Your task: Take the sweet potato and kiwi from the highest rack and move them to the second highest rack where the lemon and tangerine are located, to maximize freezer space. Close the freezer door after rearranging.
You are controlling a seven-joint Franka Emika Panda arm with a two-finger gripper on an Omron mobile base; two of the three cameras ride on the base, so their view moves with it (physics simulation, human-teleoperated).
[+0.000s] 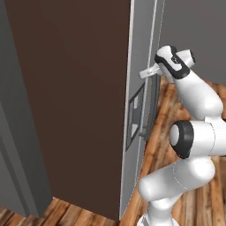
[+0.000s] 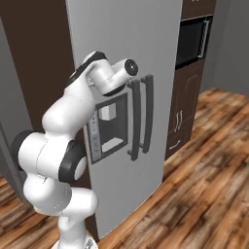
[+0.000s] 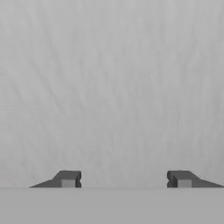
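- Hand view puts the pincer (image 3: pixel 124 179) square against a plain grey face, most likely the freezer door (image 2: pixel 121 58); its fingertips (image 3: pixel 68 179) stand wide apart with nothing between them.
- You can see in the right base view that the door is shut, the arm bent toward it just left of the two dark bar handles (image 2: pixel 141 116) and above the dispenser panel (image 2: pixel 109 129).
- My guess is the hand is lined up this close so it can reach a handle, since the door must be opened before any rack can be worked.
- From the left base view the wrist (image 1: pixel 174 62) sits at the door's edge, and you cannot tell whether the fingers touch the door.
- Sweet potato, kiwi, lemon and tangerine should all be behind the shut door, so their places can't be checked.
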